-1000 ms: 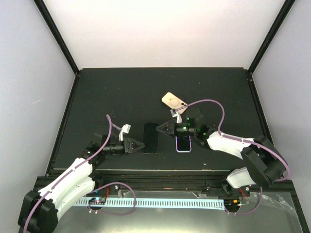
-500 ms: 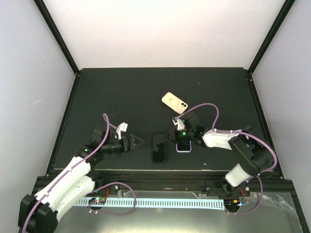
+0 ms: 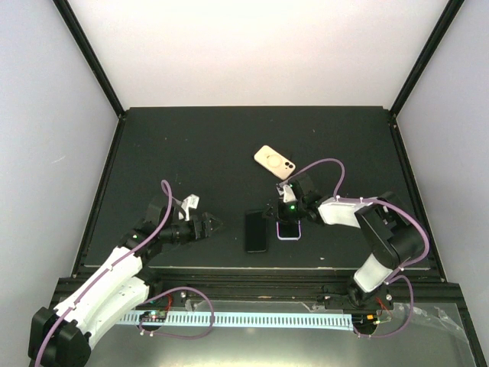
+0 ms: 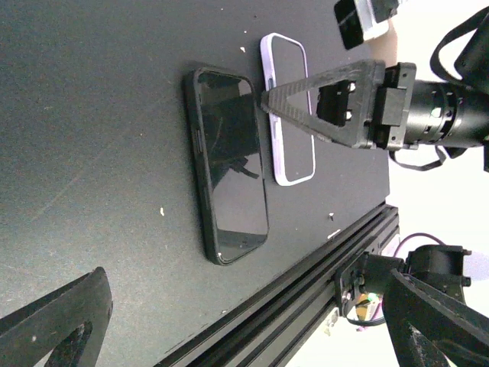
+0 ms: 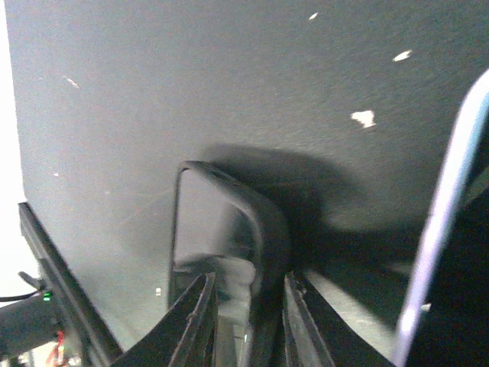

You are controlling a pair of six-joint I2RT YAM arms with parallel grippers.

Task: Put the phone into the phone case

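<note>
A black phone case (image 3: 256, 231) with a thick rim and a glossy dark face lies flat near the table's front edge. A phone (image 3: 289, 228) with a lavender edge lies screen up just right of it, parallel and apart (image 4: 289, 115). My right gripper (image 3: 269, 215) is low over the case's far right corner. Its fingers are slightly parted astride the case rim (image 5: 267, 229), and I cannot tell if they touch it. My left gripper (image 3: 216, 224) stands wide open left of the case (image 4: 229, 164), holding nothing.
A beige phone or case (image 3: 273, 161) with a ring mark lies face down farther back on the black table (image 3: 176, 153). The table's front rail (image 4: 306, 306) runs just in front of the case. Black frame posts stand at both sides.
A second ago both grippers were shut on the black case. The left gripper opened and drew back. The right arm moved the case right and laid it flat, and its jaws have parted.
</note>
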